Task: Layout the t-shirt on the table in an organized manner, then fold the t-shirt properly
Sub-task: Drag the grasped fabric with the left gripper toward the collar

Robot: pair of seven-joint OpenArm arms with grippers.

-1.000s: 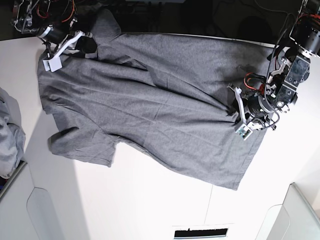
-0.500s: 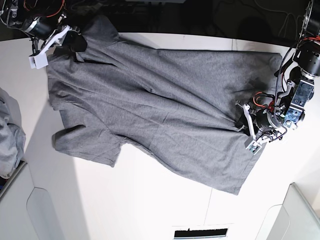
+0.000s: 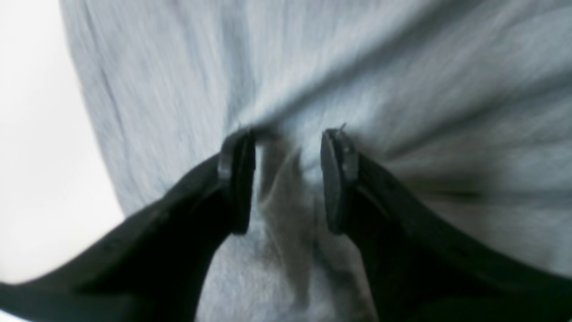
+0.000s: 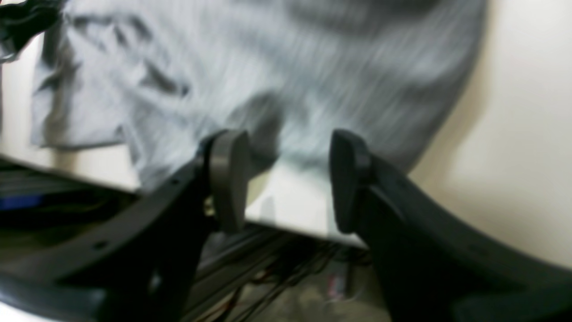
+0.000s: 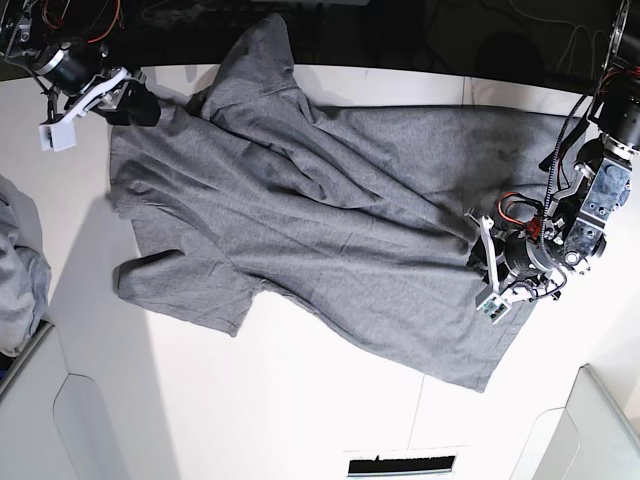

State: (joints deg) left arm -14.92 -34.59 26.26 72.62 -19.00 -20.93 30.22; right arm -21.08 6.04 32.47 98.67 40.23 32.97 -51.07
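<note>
right pincer: upper left of base view, jaws apart, nothing between them. In its wrist view only table edge and cables show in the gap; shirt lies beyond the tips. Reads as released.
left pincer: right side of base view, down on the shirt's hem end. Wrist view: fingers parted w/ a ridge of grey cloth bunched between them. Can't tell if pads bite the fabric or just straddle it.
t-shirt: spread diagonally across the table, neck end toward upper left, hem toward lower right. One sleeve flat at left-centre; the other sleeve/shoulder flops over the far table edge at top.
wrinkles: folds fan out from the left pincer's spot, so prob. tension from that end. Mid-body creased, not flat yet.
why so placed: arms sit at opposite ends of the shirt, likely to stretch it lengthwise before folding.
stage: layout part, not finished; no fold made.
other cloth: paler bunch at left edge, apart from the shirt.
</note>
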